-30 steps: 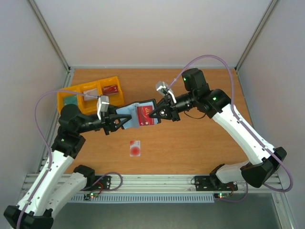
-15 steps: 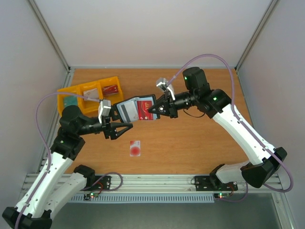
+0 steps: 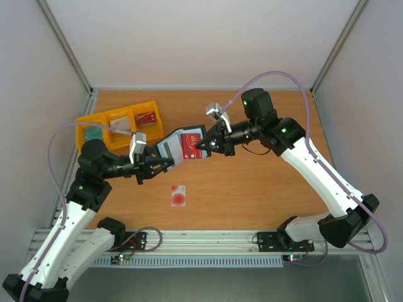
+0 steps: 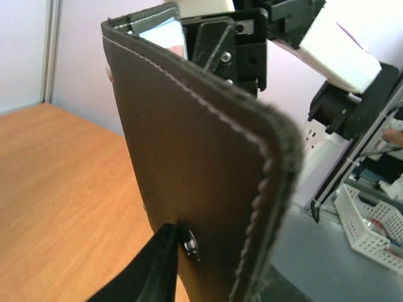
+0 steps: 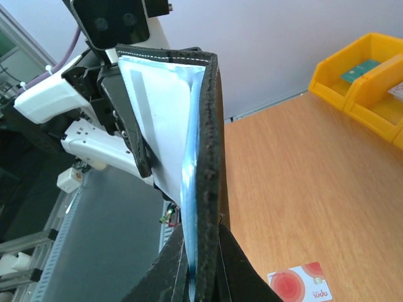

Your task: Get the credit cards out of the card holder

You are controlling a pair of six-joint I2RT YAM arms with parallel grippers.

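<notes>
The black card holder (image 3: 179, 146) hangs open in mid-air over the table, held between both arms. A dark red credit card (image 3: 190, 146) sits in its inner pocket. My right gripper (image 3: 203, 146) is shut on the holder's right edge; in the right wrist view its fingers (image 5: 236, 270) clamp the black rim (image 5: 209, 126) beside the pale blue lining. My left gripper (image 3: 162, 162) is closing on the holder's lower left end. In the left wrist view one finger (image 4: 157, 264) presses the black outer face (image 4: 201, 176) next to a snap, and the other finger is hidden. A white card with a red circle (image 3: 179, 195) lies flat on the table below.
Yellow bins (image 3: 107, 115) with cards in them stand at the back left of the table, also seen as yellow bins (image 5: 365, 75) in the right wrist view. The white card (image 5: 299, 286) lies near the front. Frame posts rise at the back corners.
My left gripper moved slightly and closed further on the holder's lower left end. The right gripper kept its hold and the holder tilted slightly.
</notes>
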